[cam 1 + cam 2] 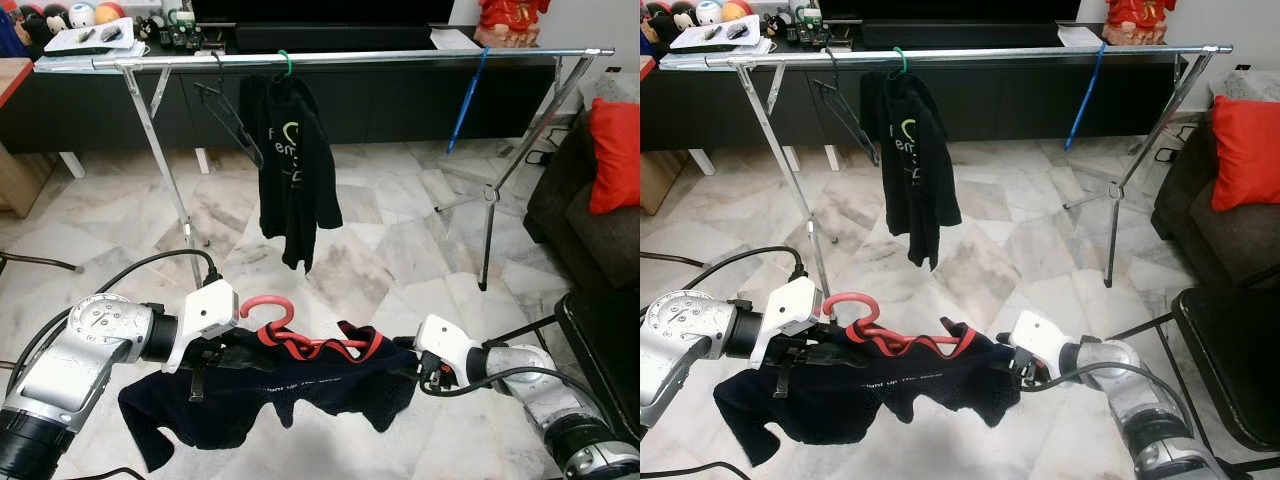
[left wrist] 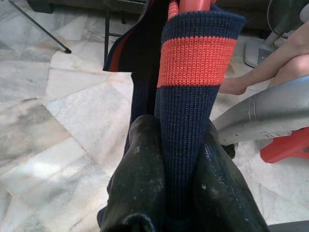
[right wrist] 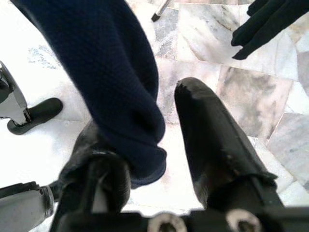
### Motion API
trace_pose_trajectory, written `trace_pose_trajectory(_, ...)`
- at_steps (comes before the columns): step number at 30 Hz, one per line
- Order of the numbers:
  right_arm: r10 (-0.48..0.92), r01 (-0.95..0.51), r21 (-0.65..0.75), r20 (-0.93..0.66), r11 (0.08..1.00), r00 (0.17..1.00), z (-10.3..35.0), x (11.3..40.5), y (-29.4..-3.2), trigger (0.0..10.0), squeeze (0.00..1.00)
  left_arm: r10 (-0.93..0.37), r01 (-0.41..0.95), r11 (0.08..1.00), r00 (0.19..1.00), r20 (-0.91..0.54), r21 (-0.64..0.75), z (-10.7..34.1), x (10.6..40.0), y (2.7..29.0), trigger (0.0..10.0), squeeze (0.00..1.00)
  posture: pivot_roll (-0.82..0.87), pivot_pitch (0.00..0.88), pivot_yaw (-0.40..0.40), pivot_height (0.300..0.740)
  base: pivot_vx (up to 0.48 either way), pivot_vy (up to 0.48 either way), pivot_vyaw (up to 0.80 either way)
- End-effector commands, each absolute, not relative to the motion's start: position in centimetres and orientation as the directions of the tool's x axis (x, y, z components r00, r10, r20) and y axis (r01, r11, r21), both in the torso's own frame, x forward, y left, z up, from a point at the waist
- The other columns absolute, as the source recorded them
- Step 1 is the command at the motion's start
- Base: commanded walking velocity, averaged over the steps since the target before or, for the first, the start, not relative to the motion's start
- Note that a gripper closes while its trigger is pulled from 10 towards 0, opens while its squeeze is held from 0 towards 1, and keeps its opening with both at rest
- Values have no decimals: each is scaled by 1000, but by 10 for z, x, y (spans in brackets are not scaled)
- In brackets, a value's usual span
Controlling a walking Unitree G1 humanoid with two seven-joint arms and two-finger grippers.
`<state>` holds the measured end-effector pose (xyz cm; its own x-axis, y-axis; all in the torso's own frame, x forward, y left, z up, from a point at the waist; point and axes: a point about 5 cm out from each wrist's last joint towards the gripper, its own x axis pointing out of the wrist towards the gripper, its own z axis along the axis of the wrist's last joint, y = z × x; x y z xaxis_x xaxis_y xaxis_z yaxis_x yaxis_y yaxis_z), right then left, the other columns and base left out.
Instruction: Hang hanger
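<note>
At lower left, the left gripper [image 1: 235, 357] is clamped on a navy sweater [image 1: 300, 395] draped over a red hanger [image 1: 290, 335], whose hook curls up at lower centre. At lower right, the right gripper [image 1: 405, 362] sits at the sweater's other end — fingers [image 3: 212, 130] spread, cloth between them. Across the top runs a metal clothes rail [image 1: 400, 57] — a black T-shirt hangs left of centre.
</note>
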<state>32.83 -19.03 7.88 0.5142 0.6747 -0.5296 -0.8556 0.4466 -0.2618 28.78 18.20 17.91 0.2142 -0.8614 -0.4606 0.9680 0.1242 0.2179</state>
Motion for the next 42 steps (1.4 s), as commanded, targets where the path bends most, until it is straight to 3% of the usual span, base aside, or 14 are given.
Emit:
trace_pose_trajectory(1, 666, -857, -261, -544, 444, 511, 77, 328, -193, 0, 0, -862, 966, 101, 205, -463, 240, 182, 288, 179, 10000, 0, -18, 143, -52, 740, 0, 0, 0)
trace_pose_trajectory(28, 648, -842, -270, -544, 466, 533, 78, 329, -196, 0, 0, -852, 962, 121, 228, -472, 245, 180, 290, 182, 10000, 0, -18, 164, -55, 740, 0, 0, 0)
trace_pose_trajectory(35, 618, -825, -301, -552, 478, 560, 81, 332, -201, 0, 0, -773, 937, 207, 334, -540, 282, 167, 299, 191, 10000, 0, -22, 170, -54, 740, 0, 0, 0)
trace_pose_trajectory(36, 608, -818, -309, -553, 485, 570, 81, 332, -204, 0, 0, -711, 896, 283, 435, -552, 342, 161, 308, 197, 10000, 0, -24, 174, -54, 740, 0, 0, 0)
trace_pose_trajectory(38, 608, -818, -309, -553, 485, 570, 81, 332, -204, 0, 0, -711, 896, 283, 435, -552, 342, 161, 308, 197, 10000, 0, -24, 174, -54, 740, 0, 0, 0)
trace_pose_trajectory(39, 595, -811, -315, -559, 493, 578, 81, 331, -206, 0, 0, -654, 846, 373, 531, -539, 382, 156, 317, 202, 10000, 0, -26, 176, -54, 740, 0, 0, 0)
trace_pose_trajectory(42, 575, -802, -323, -567, 503, 589, 79, 331, -210, 0, 0, -624, 817, 421, 576, -529, 393, 151, 319, 204, 10000, 0, -28, 184, -56, 740, 0, 0, 0)
